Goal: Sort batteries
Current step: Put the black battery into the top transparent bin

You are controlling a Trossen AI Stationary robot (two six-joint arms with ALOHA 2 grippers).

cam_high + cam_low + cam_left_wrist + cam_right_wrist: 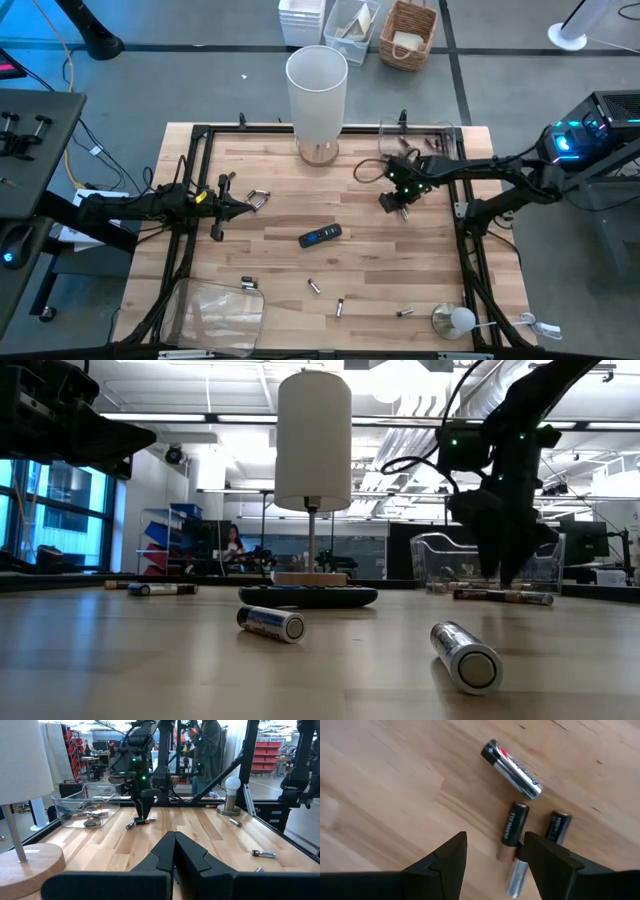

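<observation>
Nearly on target: right gripper (492, 852) open, hovered beside black battery (514, 824).
Needed shifting to straddle it before closing; left gripper (174, 851) shut, idle.

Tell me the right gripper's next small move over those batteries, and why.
Probably shift sideways, then descend. The right gripper hangs open above the wood, but the black Duracell battery lies against one finger rather than centred in the gap, with three more batteries close by.

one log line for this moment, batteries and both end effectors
right end effector: open, over battery cluster near clear bin | left end effector: shut, empty, waiting | loose batteries on table
</observation>
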